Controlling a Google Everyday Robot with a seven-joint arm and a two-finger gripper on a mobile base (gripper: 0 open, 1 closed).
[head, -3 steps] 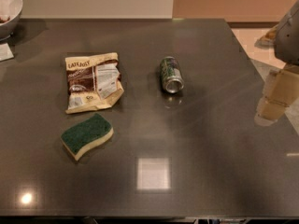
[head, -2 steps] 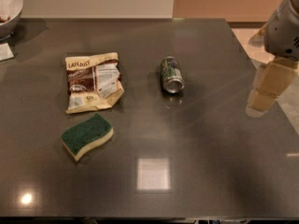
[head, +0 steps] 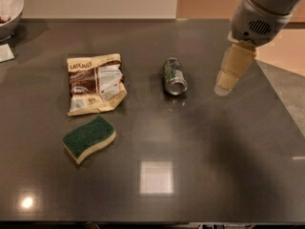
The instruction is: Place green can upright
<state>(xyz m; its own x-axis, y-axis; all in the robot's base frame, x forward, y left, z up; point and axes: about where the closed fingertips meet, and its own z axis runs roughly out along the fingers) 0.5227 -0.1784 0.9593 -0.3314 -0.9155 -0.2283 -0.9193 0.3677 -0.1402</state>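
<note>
Green can lying on its side on the dark surface, gripper hovering near it toward the right edge, open and empty.

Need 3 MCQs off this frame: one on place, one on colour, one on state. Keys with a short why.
1. Where is the gripper relative to the green can?
A) to its right, apart from it
B) to its left
C) clamped on it

2. The sponge has a top that is:
A) red
B) green
C) blue

3. The green can is:
A) standing upright
B) lying on its side
C) lifted off the table

Key: 1A, the gripper hangs right of the can with a gap between them; 2B, green top over a pale base; 3B, the can's silver end faces the camera.
</note>
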